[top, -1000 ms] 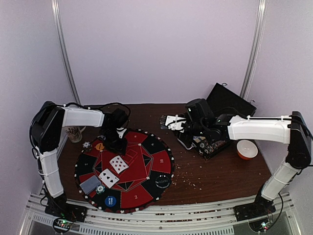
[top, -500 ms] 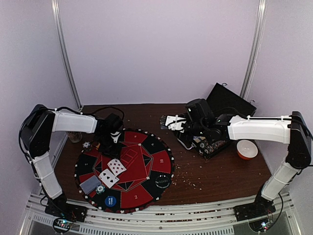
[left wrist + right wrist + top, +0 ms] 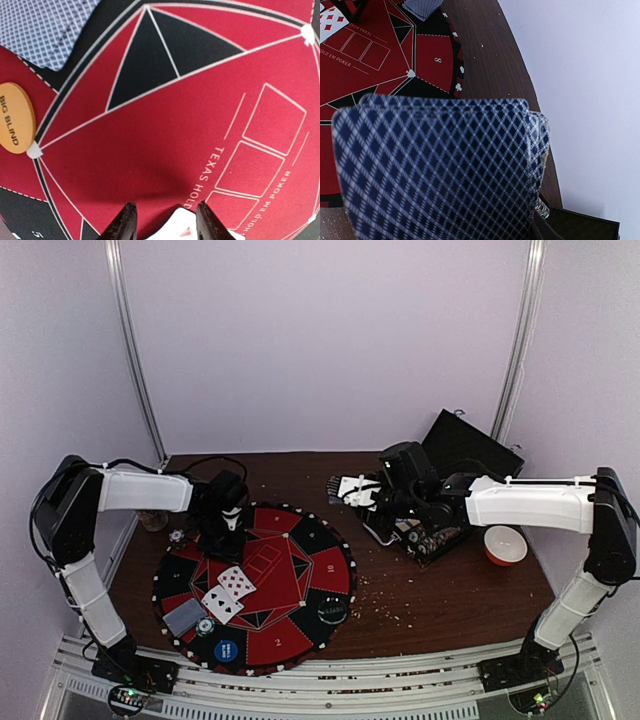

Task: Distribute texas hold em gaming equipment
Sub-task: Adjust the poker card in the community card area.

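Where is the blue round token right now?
In the overhead view, the blue disc lies on the near-left edge of the round mat, close beside a striped chip and a face-down card.

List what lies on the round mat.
Two face-up cards, two face-down cards, two striped chips, a blue disc, a black disc, a Big Blind disc. The left arm hides some of the mat.
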Controlling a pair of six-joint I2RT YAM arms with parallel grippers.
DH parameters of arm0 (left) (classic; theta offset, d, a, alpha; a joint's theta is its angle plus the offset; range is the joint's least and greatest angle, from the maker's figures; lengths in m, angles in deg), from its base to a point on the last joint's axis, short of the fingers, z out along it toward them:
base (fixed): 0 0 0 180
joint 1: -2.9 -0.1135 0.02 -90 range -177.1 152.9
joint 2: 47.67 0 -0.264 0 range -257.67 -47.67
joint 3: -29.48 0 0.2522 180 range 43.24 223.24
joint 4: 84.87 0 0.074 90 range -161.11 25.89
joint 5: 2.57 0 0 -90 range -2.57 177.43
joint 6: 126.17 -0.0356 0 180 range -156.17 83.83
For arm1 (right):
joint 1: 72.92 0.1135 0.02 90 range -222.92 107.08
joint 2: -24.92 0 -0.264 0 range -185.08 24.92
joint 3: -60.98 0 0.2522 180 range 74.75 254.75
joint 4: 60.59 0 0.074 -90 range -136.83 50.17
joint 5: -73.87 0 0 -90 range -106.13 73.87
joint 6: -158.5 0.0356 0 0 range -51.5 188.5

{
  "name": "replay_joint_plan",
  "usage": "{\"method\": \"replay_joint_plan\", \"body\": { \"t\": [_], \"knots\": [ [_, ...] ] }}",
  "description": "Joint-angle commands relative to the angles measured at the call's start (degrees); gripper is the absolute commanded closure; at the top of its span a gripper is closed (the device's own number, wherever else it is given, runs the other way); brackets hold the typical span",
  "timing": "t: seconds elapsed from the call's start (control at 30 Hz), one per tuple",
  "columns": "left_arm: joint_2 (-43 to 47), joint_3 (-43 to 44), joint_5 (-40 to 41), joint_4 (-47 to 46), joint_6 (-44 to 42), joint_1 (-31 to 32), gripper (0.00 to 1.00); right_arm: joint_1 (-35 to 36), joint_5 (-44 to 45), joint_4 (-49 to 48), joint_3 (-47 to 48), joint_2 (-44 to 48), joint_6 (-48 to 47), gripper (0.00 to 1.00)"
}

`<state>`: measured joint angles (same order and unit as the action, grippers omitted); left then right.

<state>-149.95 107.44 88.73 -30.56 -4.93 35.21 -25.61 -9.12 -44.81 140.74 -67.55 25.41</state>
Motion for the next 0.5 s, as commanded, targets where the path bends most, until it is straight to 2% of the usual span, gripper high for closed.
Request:
{"method": "replay_joint_plan", "body": {
  "t": [0.0, 0.17, 0.23, 0.37, 0.47],
  "knots": [
    [2.5, 1.52, 0.34, -0.15, -0.38, -2.33, 0.57, -0.09, -0.31, -0.05, -0.69, 2.13, 0.86, 0.57],
    [4.84, -1.02, 2.41, 0.57, -1.27, -4.78, 0.58, -0.14, -0.33, 0.26, -0.74, 2.21, 0.9, 0.57],
    [4.55, -2.32, 3.63, 1.26, -1.37, -4.92, 0.64, -0.11, -0.41, 0.21, -0.61, 2.14, 0.88, 0.57],
    [4.19, -4.59, 2.84, 0.98, -1.42, -4.93, 0.8, -0.17, -0.51, 0.13, -0.44, 1.99, 0.81, 0.57],
    [4.47, -5.62, 0.98, 0.95, -1.88, -4.7, 0.83, -0.1, -0.5, 0.26, -0.36, 1.89, 0.76, 0.57]
  ]
}}
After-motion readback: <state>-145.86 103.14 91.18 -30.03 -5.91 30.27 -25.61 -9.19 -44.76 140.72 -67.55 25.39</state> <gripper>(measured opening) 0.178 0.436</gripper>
